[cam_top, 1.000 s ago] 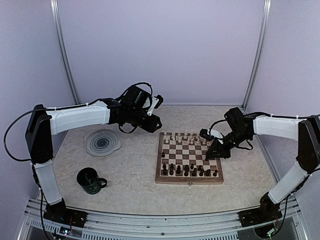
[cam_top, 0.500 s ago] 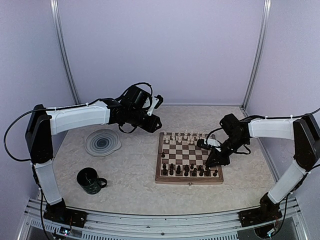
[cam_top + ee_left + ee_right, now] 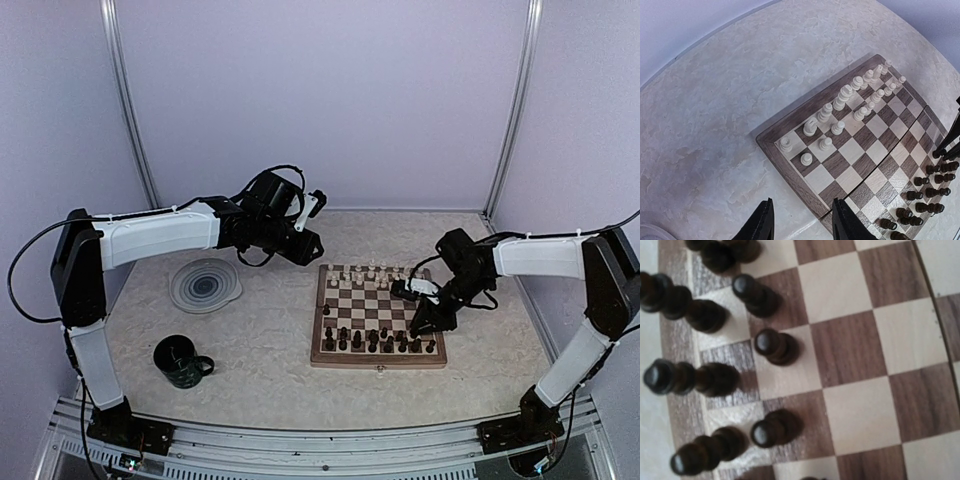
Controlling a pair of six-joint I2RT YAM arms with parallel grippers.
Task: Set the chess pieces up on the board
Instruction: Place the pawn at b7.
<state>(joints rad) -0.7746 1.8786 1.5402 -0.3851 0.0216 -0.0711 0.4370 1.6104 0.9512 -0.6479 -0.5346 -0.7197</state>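
Note:
The board (image 3: 378,362) lies right of centre on the table. Cream chess pieces (image 3: 370,275) stand in its far two rows and dark chess pieces (image 3: 375,342) in its near two rows. My left gripper (image 3: 308,245) hovers beyond the board's far left corner. In the left wrist view it (image 3: 802,225) is open and empty above the board's rim (image 3: 787,174), with the cream pieces (image 3: 840,107) ahead. My right gripper (image 3: 420,325) is low over the dark rows at the board's right. The right wrist view shows dark pieces close up, one pawn (image 3: 771,431) near centre. Its fingers are out of frame.
A round grey swirl-patterned plate (image 3: 204,285) lies left of the board. A dark green mug (image 3: 182,361) stands near the front left. Pale walls and metal posts close in the table on three sides.
My right gripper has moved nearer and lower, from the board's right middle to just over the dark rows. The left arm has not moved.

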